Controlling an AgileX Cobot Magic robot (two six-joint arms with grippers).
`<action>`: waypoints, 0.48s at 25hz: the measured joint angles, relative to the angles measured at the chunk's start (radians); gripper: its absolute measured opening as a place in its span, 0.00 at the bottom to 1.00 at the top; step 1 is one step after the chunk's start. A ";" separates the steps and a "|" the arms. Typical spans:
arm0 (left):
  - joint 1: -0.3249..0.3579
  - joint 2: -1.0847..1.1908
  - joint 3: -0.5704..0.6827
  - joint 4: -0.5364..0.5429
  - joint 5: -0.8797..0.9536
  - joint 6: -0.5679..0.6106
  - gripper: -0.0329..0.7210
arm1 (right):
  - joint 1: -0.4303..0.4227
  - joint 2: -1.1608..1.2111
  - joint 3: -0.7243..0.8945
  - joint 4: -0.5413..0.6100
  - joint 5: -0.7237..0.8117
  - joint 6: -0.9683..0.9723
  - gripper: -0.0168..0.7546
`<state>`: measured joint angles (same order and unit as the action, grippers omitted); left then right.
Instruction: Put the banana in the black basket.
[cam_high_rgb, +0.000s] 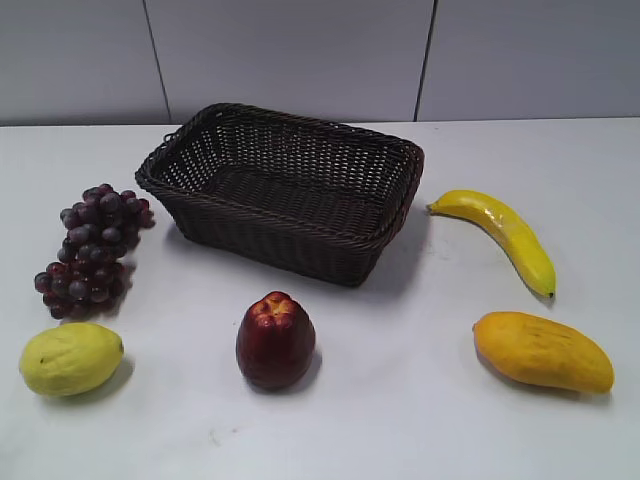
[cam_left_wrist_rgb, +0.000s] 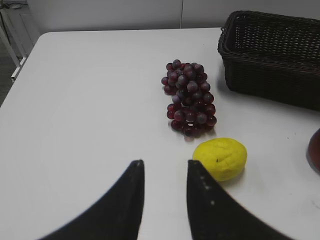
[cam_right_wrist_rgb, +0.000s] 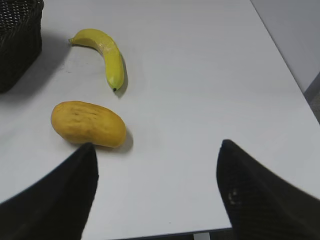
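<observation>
The banana (cam_high_rgb: 500, 236) lies flat on the white table, right of the black basket (cam_high_rgb: 285, 190), apart from it; it also shows in the right wrist view (cam_right_wrist_rgb: 107, 55). The basket holds nothing that I can see; its corner shows in the left wrist view (cam_left_wrist_rgb: 272, 55) and the right wrist view (cam_right_wrist_rgb: 17, 42). My right gripper (cam_right_wrist_rgb: 156, 150) is open wide and empty above the table near the front right edge, well short of the banana. My left gripper (cam_left_wrist_rgb: 165, 165) is open and empty over the front left table. Neither gripper shows in the exterior view.
A mango (cam_high_rgb: 542, 351) lies in front of the banana, close to my right gripper's left finger in the right wrist view (cam_right_wrist_rgb: 89, 123). A red apple (cam_high_rgb: 275, 340), a lemon (cam_high_rgb: 70, 358) (cam_left_wrist_rgb: 220, 158) and purple grapes (cam_high_rgb: 92, 250) (cam_left_wrist_rgb: 189, 97) lie left.
</observation>
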<state>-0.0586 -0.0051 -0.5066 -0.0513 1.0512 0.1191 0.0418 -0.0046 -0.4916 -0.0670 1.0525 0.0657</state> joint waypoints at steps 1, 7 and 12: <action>0.000 0.000 0.000 0.000 0.000 0.000 0.33 | 0.000 0.000 0.000 0.000 0.000 0.000 0.79; 0.000 0.000 0.000 0.000 0.000 0.000 0.33 | 0.000 0.000 0.000 0.000 0.000 0.000 0.79; 0.000 0.000 0.000 0.000 0.000 0.000 0.33 | 0.000 0.000 0.000 0.000 0.000 0.000 0.79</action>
<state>-0.0586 -0.0051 -0.5066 -0.0513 1.0512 0.1191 0.0418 -0.0046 -0.4916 -0.0670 1.0525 0.0657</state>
